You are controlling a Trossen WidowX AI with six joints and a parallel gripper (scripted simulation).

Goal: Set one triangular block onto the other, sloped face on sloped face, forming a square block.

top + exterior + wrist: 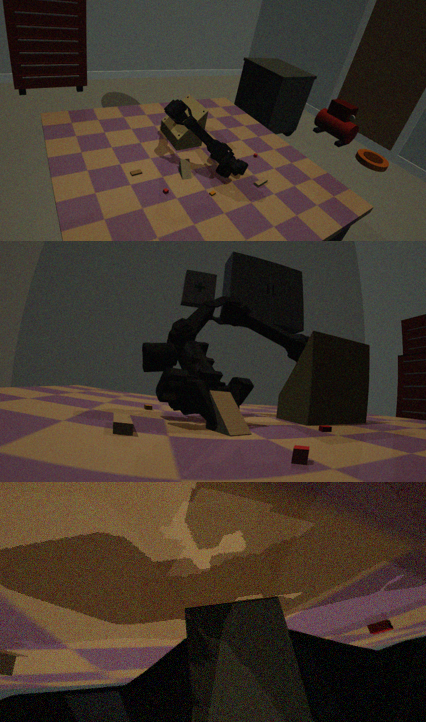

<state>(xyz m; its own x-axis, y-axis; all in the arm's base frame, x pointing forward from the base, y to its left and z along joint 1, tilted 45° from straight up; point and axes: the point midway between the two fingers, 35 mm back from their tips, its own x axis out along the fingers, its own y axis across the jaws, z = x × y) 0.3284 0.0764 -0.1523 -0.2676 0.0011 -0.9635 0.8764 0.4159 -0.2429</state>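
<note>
My gripper (225, 419) (231, 639) is low over the table, its fingers against both sides of one triangular block (233, 415) (252, 662). In the exterior view its sloped face points toward the camera, down to the right. The block is at or just above the table; I cannot tell which. The hand hides this block in the top view. The other triangular block (186, 171) stands on the table to the left of the hand in the top view, with no finger on it. The arm hides it in the exterior view.
A wedge-shaped mount (188, 140) (339, 384) stands at the arm's base. A tan stick (260, 183) (122, 428), another tan stick (135, 172), an orange piece (212, 193) (147, 406) and red cubes (255, 155) (166, 191) (300, 455) (380, 627) lie around on the checkered table.
</note>
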